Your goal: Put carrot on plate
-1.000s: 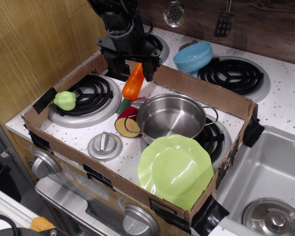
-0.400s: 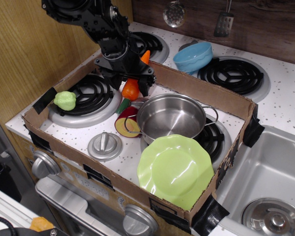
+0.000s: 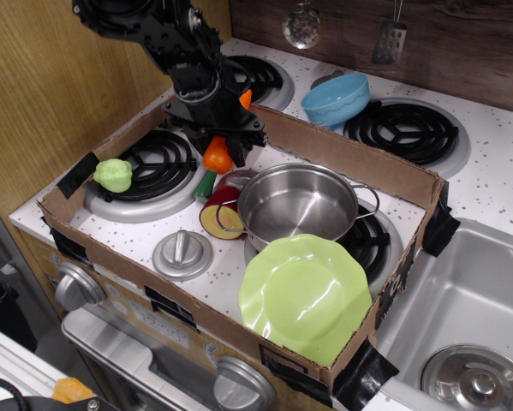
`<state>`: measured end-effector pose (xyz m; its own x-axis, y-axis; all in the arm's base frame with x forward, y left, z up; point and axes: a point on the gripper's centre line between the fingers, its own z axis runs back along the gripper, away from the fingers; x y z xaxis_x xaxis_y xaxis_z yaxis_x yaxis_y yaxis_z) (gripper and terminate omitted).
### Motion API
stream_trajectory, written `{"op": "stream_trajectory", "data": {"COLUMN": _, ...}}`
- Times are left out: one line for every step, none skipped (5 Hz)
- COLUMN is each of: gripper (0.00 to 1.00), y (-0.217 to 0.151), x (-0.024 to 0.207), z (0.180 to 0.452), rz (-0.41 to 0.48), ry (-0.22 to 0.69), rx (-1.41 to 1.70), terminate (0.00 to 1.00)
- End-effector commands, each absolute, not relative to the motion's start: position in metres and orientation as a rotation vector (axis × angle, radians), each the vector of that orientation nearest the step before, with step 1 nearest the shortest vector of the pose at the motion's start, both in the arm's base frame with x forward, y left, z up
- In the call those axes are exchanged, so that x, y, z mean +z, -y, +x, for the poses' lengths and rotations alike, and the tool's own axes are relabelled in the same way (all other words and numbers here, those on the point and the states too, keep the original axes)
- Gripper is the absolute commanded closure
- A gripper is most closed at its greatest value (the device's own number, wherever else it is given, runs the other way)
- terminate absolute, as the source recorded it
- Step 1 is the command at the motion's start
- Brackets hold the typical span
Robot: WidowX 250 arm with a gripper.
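The orange carrot [image 3: 217, 157] lies tilted at the back of the cardboard box, beside the left burner, with its dark green stem end [image 3: 206, 182] pointing toward the front. Its tip shows behind the arm. My black gripper [image 3: 215, 144] reaches down over the carrot's middle, and its fingers are closed against both sides of it. The carrot's lower end still seems to rest on the stove top. The lime-green scalloped plate [image 3: 303, 295] lies empty at the front right corner of the box, in front of the pot.
A steel pot [image 3: 295, 205] stands between carrot and plate. A red-and-yellow round piece [image 3: 217, 220] lies by the pot. A pale green toy vegetable [image 3: 113, 175] sits on the left burner. Cardboard walls [image 3: 350, 161] ring the area. A blue bowl [image 3: 336, 98] is outside, behind.
My gripper has come down over the carrot and its fingers have narrowed around it. The carrot has shifted slightly to the left and is mostly covered.
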<state>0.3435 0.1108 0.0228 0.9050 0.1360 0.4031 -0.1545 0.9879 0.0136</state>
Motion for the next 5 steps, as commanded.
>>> {"op": "stream_trajectory", "data": {"gripper": 1.0, "y": -0.113, "x": 0.056, "z": 0.373, "rz": 0.094, "ry": 0.452, "rx": 0.04, "terminate": 0.0}}
{"op": "stream_trajectory", "data": {"gripper": 1.0, "y": -0.104, "x": 0.067, "z": 0.369, "rz": 0.058, "ry": 0.325, "rx": 0.057, "terminate": 0.0}}
{"op": "stream_trajectory", "data": {"gripper": 1.0, "y": -0.087, "x": 0.087, "z": 0.35, "rz": 0.057, "ry": 0.255, "rx": 0.141, "terminate": 0.0}}
{"op": "stream_trajectory", "data": {"gripper": 1.0, "y": -0.07, "x": 0.104, "z": 0.33, "rz": 0.066, "ry": 0.252, "rx": 0.237, "terminate": 0.0}}
{"op": "stream_trajectory", "data": {"gripper": 1.0, "y": -0.053, "x": 0.117, "z": 0.314, "rz": 0.108, "ry": 0.283, "rx": 0.333, "terminate": 0.0}}
